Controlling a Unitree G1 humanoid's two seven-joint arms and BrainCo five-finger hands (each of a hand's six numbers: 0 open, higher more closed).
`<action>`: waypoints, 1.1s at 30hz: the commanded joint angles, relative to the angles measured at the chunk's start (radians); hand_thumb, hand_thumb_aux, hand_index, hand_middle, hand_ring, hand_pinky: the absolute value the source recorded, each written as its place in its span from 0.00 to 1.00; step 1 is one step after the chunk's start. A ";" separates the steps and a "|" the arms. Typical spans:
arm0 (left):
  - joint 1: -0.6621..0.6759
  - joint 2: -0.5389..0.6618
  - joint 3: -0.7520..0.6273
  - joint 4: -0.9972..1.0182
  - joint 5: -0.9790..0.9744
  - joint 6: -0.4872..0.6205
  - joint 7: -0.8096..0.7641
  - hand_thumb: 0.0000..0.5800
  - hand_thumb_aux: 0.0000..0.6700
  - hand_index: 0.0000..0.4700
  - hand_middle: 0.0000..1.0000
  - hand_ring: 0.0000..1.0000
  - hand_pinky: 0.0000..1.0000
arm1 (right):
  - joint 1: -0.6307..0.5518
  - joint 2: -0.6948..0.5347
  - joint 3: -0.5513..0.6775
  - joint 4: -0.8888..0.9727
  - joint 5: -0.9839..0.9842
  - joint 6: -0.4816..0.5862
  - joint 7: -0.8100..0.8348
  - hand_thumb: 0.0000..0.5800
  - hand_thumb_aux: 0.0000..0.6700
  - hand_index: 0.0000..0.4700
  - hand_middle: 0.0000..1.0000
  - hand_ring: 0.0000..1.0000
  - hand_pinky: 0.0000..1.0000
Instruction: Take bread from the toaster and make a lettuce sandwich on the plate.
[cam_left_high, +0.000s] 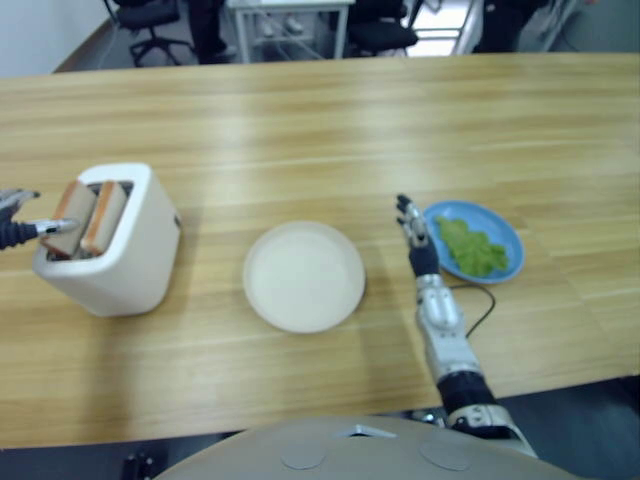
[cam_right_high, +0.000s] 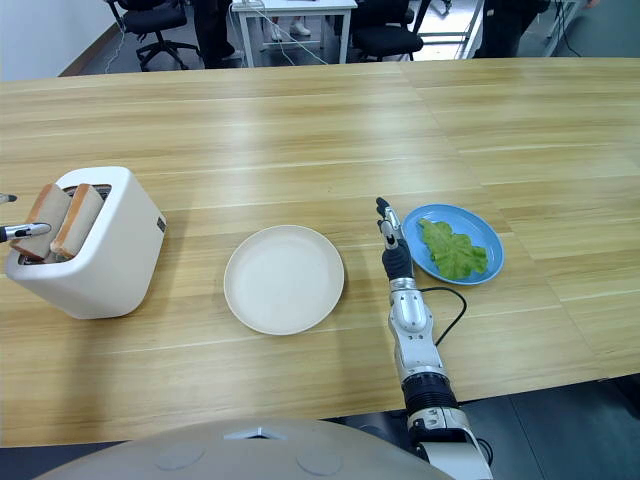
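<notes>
Your hands: one at the toaster, one by the lettuce.
Your left hand (cam_left_high: 14, 222) meets the outer of two bread slices (cam_left_high: 70, 218) standing in the white toaster (cam_left_high: 125, 250). Your right hand (cam_left_high: 413, 232) hovers, fingers outstretched, between the cream plate (cam_left_high: 304, 276) and the blue plate (cam_left_high: 510, 238) of lettuce (cam_left_high: 472, 247).

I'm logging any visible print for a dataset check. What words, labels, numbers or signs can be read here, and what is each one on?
No text here can be read.
Toaster: a small dark mark on its side, too small to tell if it is print.
Cream plate: no print visible.
Blue plate: no print visible.
Table: no print visible.
</notes>
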 joint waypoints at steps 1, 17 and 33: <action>0.022 0.012 -0.029 -0.007 0.042 0.021 -0.014 0.00 0.00 0.00 0.00 0.00 0.00 | 0.005 -0.003 -0.006 -0.009 0.010 0.022 0.002 0.00 0.00 0.00 0.00 0.00 0.00; 0.075 0.022 -0.049 -0.169 0.221 0.113 -0.062 0.00 0.00 0.00 0.00 0.00 0.00 | 0.026 -0.009 -0.008 -0.022 0.012 0.032 0.003 0.00 0.00 0.00 0.00 0.00 0.00; 0.011 -0.019 -0.050 -0.178 0.216 0.102 -0.046 1.00 1.00 0.98 0.00 0.00 0.00 | 0.046 -0.006 -0.008 -0.033 0.010 0.041 -0.004 0.00 0.00 0.00 0.00 0.00 0.00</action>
